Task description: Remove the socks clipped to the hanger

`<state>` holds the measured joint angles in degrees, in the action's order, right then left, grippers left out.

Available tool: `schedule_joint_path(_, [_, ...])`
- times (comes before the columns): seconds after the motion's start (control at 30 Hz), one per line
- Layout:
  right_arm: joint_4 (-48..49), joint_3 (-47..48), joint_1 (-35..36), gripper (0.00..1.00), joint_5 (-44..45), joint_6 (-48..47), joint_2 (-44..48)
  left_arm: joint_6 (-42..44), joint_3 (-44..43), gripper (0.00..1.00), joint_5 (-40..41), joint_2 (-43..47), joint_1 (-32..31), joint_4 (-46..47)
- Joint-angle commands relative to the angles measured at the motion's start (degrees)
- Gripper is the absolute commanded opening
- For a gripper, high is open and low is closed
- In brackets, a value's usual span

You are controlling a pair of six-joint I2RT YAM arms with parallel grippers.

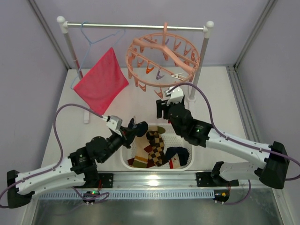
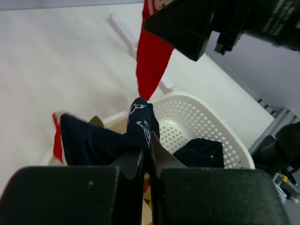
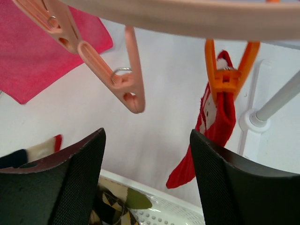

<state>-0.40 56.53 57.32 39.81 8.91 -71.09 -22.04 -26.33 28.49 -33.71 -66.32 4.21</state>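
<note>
The salmon-pink ring hanger (image 1: pixel 161 58) hangs from the rail, its clips dangling. In the right wrist view its ring (image 3: pixel 187 18) is overhead, and an orange clip (image 3: pixel 227 70) holds a red sock (image 3: pixel 218 126). That red sock also shows in the left wrist view (image 2: pixel 152 56). My right gripper (image 1: pixel 166 105) is open and empty just below the ring (image 3: pixel 147 133), the red sock beyond its right finger. My left gripper (image 1: pixel 132 129) is shut on a navy sock (image 2: pixel 108 138) over the left edge of the white basket (image 1: pixel 187 161).
The basket (image 2: pixel 211 112) holds argyle socks (image 1: pixel 156 145), a striped one and another navy sock (image 2: pixel 199 152). A pink-red cloth (image 1: pixel 101 79) hangs from a light-blue wire hanger (image 1: pixel 93 37) on the rail. The rail's right post (image 1: pixel 199 70) stands beside my right gripper.
</note>
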Motion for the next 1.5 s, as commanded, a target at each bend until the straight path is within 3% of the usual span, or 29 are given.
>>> schedule_joint_path(0.0, [4.53, -5.37, 0.07, 0.74, 3.85, 3.39, 5.95, 2.44, -3.2, 0.0, -12.74, 3.47, -0.21, -6.05])
schedule_joint_path(0.1, [4.27, -10.03, -1.07, 0.78, 5.19, 4.8, 9.82, 2.09, -4.7, 0.0, -21.79, 5.67, -0.21, -5.09])
schedule_joint_path(0.23, [2.87, -16.88, -7.73, 0.79, 1.77, 11.11, 14.83, 1.3, -7.68, 0.0, -32.16, 4.45, -0.21, -3.08])
schedule_joint_path(0.37, [2.0, -25.4, -19.31, 0.79, -4.29, 13.06, 24.39, -0.01, -9.62, 0.0, -42.26, -2.56, -0.21, 2.8])
schedule_joint_path(0.53, [0.76, -30.85, -26.9, 0.86, -6.5, 13.24, 33.1, -0.81, -10.32, 0.0, -45.44, -11.36, -0.12, 10.79])
schedule_joint_path(0.7, [0.76, -32.8, -34.36, 0.88, -12.11, 13.86, 34.44, -3.44, -12.43, 0.0, -50.9, -22.51, -0.12, 18.98])
schedule_joint_path(0.97, [2.16, -34.47, -37.8, 0.88, -14.59, 14.03, 32.77, -4.68, -12.26, 0.01, -49.24, -32.46, -0.12, 23.04])
schedule_joint_path(1.23, [3.74, -35.26, -39.13, 0.88, -16.87, 13.95, 32.86, -3.18, -10.77, 0.0, -32.48, -36.68, -0.12, 16.36])
schedule_joint_path(1.27, [3.92, -35.44, -39.21, 0.88, -17.22, 13.77, 32.86, -3.09, -10.68, 0.05, -30.97, -37.64, -0.03, 15.84])
schedule_joint_path(1.3, [4.09, -35.53, -39.21, 0.88, -17.31, 13.77, 32.77, -3.09, -10.5, 0.4, -29.21, -38.0, -0.12, 14.87])
schedule_joint_path(1.33, [4.27, -35.61, -39.39, 0.88, -17.49, 13.77, 32.77, -3.36, -10.59, 0.59, -25.1, -38.27, -0.12, 14.26])
schedule_joint_path(1.37, [4.45, -35.7, -39.3, 0.88, -17.75, 13.68, 32.86, -3.53, -10.5, 0.99, -22.97, -38.7, -0.12, 13.64])
schedule_joint_path(1.47, [5.06, -35.96, -39.48, 0.88, -18.98, 13.24, 33.03, -3.8, -10.76, 1.0, -16.64, -38.97, -0.12, 10.65])
